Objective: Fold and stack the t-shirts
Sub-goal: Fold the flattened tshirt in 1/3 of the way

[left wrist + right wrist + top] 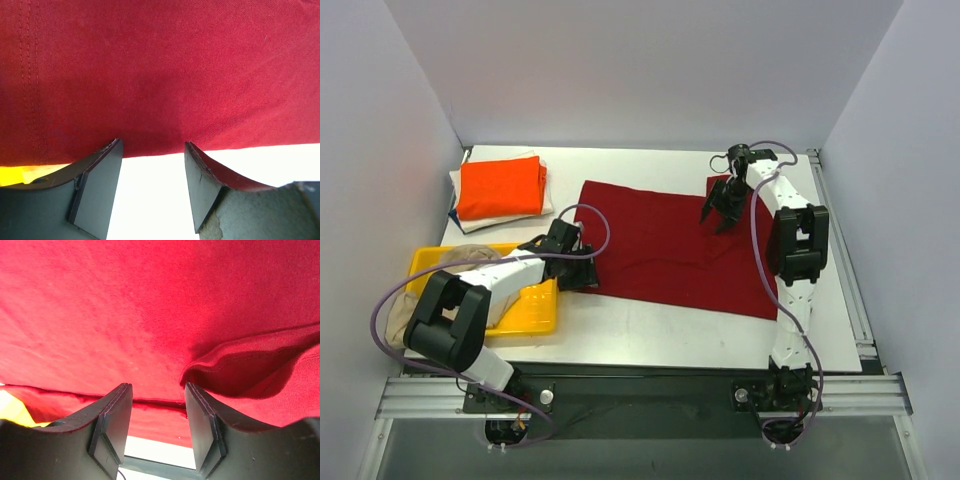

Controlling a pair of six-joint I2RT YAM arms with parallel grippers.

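Observation:
A dark red t-shirt [670,255] lies spread flat across the middle of the table. My left gripper [586,272] is open at its left front edge. In the left wrist view [152,150] the fingertips touch the red hem [160,75] with bare white table between them. My right gripper [716,218] is open over the shirt's far right part. In the right wrist view [157,392] it hangs empty just above the cloth, beside a raised fold [240,365]. A folded orange t-shirt [500,187] tops a stack at the back left, with white and blue cloth under it. A beige shirt [460,257] lies in the tray.
A yellow plastic tray [535,312] sits at the front left, under my left arm. Grey walls close in the table on three sides. A metal rail [640,395] runs along the near edge.

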